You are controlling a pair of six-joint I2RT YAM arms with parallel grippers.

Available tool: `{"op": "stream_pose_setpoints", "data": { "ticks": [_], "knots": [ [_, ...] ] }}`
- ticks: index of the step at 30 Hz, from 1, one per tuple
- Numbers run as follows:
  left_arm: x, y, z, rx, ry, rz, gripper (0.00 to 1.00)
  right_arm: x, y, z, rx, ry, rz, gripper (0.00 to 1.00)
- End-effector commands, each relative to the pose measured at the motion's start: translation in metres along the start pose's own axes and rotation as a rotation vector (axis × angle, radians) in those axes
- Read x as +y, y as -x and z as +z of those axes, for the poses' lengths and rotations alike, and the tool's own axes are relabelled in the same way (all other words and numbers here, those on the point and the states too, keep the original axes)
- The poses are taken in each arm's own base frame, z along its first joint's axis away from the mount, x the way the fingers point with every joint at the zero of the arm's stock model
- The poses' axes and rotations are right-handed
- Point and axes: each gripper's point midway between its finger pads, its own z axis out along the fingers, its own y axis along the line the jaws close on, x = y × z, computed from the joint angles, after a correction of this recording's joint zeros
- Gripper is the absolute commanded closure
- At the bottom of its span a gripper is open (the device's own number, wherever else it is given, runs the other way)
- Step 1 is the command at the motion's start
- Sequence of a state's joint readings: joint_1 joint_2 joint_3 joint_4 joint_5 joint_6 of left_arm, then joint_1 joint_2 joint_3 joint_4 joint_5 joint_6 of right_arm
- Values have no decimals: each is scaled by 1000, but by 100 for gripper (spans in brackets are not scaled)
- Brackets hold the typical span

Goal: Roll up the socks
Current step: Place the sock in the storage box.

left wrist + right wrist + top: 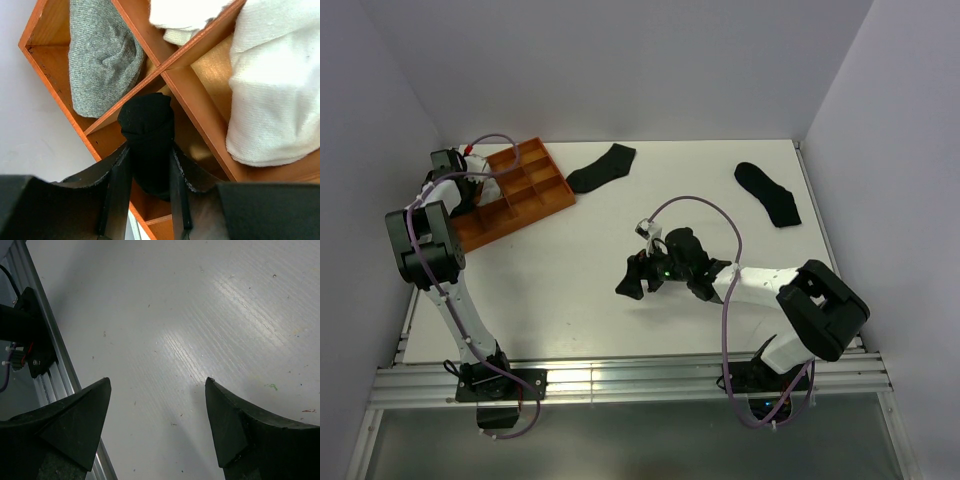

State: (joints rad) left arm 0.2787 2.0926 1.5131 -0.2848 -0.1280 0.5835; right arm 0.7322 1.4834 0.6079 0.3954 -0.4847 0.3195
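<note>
My left gripper [148, 150] is opening around a rolled black sock [147, 117] and letting it go into a compartment of the orange divided tray [197, 97]. In the top view this gripper [472, 196] is over the tray's left part [525, 215]. Two flat black socks lie on the table, one [602, 168] just right of the tray and one [768, 193] at the far right. My right gripper [630, 282] is open and empty above bare table near the front; its jaws [157, 382] stand wide apart with nothing between them.
The tray holds a grey sock roll [102, 55] and white sock rolls [272, 85] in neighbouring compartments. A metal rail [50, 365] runs along the table's near edge. White walls enclose the table on three sides.
</note>
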Motion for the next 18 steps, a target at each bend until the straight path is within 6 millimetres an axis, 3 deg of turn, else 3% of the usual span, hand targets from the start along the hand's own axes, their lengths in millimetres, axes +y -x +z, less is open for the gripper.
{"op": "stream_pose_setpoints", "data": {
  "ticks": [1,11,18],
  "knots": [
    [-3,10,-10,-22,-55,-4,62,4,19,3,-35,20,-34,17],
    [-1,27,-25,-86,-82,-20,59,6,18,3,-28,30,-33,16],
    [11,43,-38,-143,-85,-52,48,7,18,4,-27,34,-36,16]
  ]
}}
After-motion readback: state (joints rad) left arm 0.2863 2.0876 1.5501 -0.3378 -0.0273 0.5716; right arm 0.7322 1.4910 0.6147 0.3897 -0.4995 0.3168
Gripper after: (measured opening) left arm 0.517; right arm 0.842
